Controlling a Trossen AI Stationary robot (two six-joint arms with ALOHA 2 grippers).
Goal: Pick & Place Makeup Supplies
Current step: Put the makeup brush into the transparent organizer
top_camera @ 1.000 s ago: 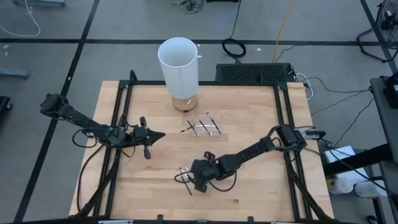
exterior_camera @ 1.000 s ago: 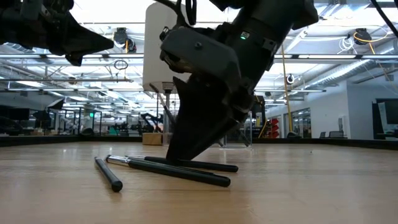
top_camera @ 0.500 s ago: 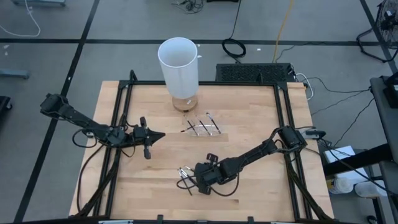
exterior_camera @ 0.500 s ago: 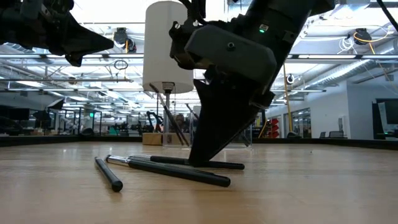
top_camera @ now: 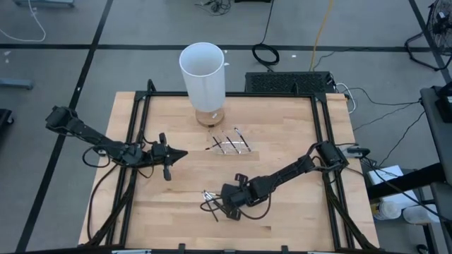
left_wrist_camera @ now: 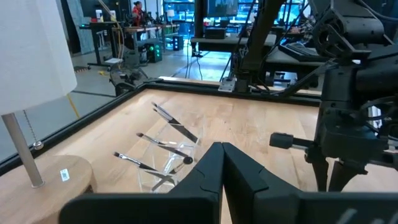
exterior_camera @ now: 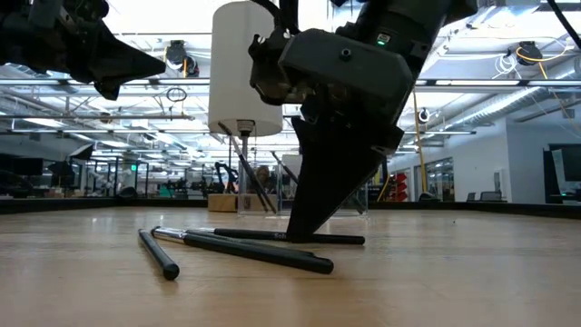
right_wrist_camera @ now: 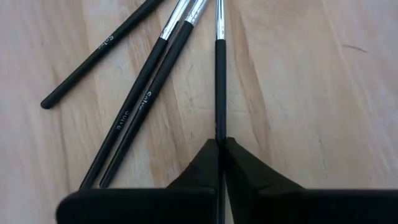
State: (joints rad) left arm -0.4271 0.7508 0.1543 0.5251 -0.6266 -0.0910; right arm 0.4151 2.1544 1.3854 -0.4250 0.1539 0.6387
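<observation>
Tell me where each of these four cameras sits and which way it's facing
High: overhead, straight down on the table, both arms.
Low: table height, level across; right gripper on a brush.
Left wrist: past shut left gripper toward the clear tray.
Right wrist: down past its shut fingers onto that brush.
Shared: high and left wrist both show the tray brushes.

Right end effector (right_wrist_camera: 220, 144) shifted sideways, now pinching one brush (right_wrist_camera: 219, 87).

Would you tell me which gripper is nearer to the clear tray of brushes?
The left gripper is nearer, just beside the clear tray. The right gripper is farther, shut on a brush toward the table's front.
</observation>
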